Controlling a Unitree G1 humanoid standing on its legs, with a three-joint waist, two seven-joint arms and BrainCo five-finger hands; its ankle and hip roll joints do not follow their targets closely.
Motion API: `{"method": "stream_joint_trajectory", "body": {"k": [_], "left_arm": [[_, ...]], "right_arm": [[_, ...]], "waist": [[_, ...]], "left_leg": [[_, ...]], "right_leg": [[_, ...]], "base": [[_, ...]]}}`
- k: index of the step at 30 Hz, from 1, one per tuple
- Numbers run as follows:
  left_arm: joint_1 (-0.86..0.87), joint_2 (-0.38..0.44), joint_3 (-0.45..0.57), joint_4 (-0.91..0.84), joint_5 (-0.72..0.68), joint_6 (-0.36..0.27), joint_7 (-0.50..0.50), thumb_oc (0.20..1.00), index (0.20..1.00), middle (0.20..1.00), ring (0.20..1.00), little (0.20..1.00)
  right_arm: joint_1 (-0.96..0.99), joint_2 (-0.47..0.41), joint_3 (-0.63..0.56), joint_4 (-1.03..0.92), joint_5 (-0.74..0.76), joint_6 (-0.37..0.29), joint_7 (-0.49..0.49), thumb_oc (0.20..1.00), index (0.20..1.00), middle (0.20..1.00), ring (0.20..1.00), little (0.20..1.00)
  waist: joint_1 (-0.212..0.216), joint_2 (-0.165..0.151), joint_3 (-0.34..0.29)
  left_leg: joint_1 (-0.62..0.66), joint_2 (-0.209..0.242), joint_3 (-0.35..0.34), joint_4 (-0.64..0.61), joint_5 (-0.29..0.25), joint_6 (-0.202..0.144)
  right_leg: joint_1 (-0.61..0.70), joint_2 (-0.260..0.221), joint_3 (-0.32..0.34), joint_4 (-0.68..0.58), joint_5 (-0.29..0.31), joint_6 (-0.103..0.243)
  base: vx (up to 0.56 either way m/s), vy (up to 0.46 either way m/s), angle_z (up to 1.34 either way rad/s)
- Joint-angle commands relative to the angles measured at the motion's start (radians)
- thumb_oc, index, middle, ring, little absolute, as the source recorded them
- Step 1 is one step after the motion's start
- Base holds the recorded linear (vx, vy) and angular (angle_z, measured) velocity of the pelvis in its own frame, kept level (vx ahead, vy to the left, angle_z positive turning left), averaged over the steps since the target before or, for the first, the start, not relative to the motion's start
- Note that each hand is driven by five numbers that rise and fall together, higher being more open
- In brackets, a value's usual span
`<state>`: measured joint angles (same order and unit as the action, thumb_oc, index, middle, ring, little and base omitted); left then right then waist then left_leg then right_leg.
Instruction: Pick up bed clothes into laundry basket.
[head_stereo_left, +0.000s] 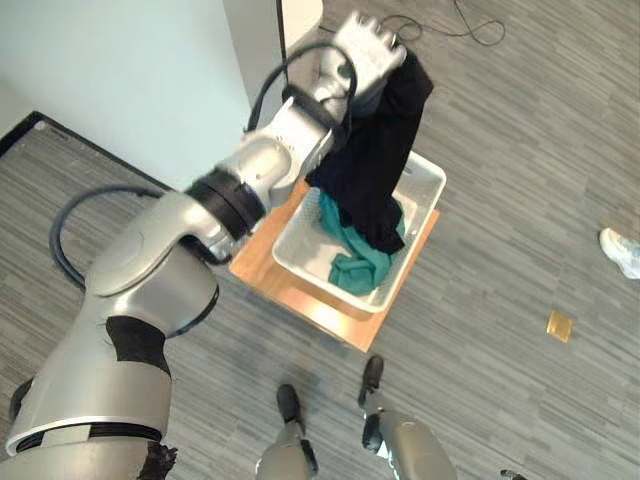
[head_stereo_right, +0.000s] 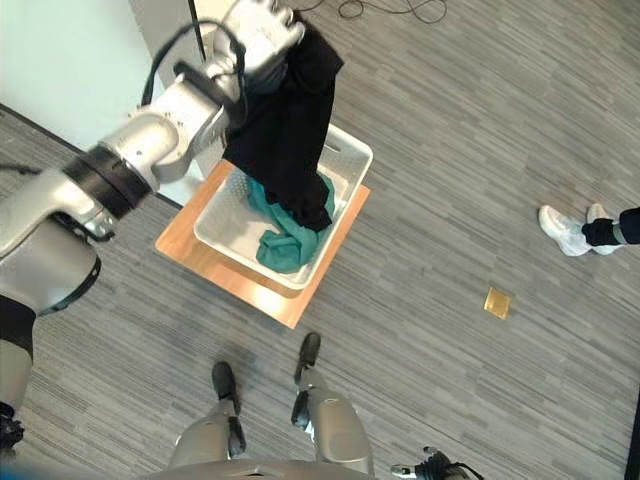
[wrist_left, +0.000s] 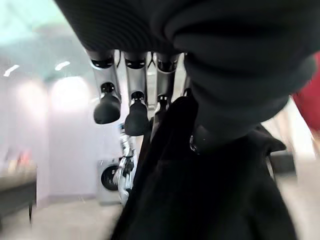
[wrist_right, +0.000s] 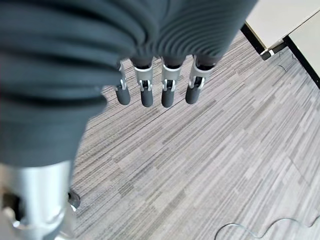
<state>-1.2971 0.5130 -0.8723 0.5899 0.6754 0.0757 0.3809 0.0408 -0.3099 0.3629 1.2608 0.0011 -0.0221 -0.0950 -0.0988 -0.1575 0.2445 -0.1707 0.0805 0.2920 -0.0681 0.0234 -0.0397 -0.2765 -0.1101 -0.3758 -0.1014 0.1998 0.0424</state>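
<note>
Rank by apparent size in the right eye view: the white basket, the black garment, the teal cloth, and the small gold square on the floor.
1. White basket
2. Black garment, hanging from the left hand, nearer the camera, so its rank against the basket is unsure
3. Teal cloth, partly covered
4. Gold square

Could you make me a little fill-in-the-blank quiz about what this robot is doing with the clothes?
1. The left hand holds up a ____ garment over the basket.
2. A teal cloth already lies inside the ____ laundry basket.
3. The basket stands on a low ____ board.
4. The right hand hangs over the floor holding ____.

Missing words: black; white; wooden; nothing
</note>
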Motion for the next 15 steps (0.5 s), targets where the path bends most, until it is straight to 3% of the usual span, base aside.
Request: {"method": "stream_joint_trajectory", "body": {"k": [1,4,15], "left_arm": [[-0.082,-0.075,0.057,-0.006,-0.024,-0.015,0.035,0.2,0.2,0.2,0.2,0.2],[0.044,-0.177,0.072,0.002,-0.02,-0.021,0.012,0.2,0.2,0.2,0.2,0.2],[0.15,-0.291,0.07,0.088,-0.043,-0.012,0.005,0.2,0.2,0.2,0.2,0.2]], "right_arm": [[0.042,-0.042,-0.032,-0.011,0.001,0.013,-0.02,1.0,1.0,1.0,1.0,1.0],[0.045,-0.037,-0.029,-0.024,0.007,0.009,-0.024,1.0,1.0,1.0,1.0,1.0],[0.023,-0.032,-0.005,-0.018,0.02,0.004,-0.027,1.0,1.0,1.0,1.0,1.0]], "waist": [[0.04,0.064,0.087],[0.051,0.057,0.099],[0.073,0.042,0.139]], "left_leg": [[-0.017,0.057,0.011,-0.019,-0.042,-0.02],[-0.02,0.057,-0.01,-0.019,-0.04,-0.021],[-0.054,0.062,-0.038,-0.019,-0.024,-0.023]], "right_leg": [[0.16,-0.1,-0.061,0.014,-0.138,0.187],[0.163,-0.097,-0.062,0.014,-0.148,0.179],[0.136,-0.087,-0.055,0.014,-0.154,0.169]], "base": [[0.01,-0.012,0.04],[0.0,-0.033,0.04],[-0.01,-0.026,0.06]]}}
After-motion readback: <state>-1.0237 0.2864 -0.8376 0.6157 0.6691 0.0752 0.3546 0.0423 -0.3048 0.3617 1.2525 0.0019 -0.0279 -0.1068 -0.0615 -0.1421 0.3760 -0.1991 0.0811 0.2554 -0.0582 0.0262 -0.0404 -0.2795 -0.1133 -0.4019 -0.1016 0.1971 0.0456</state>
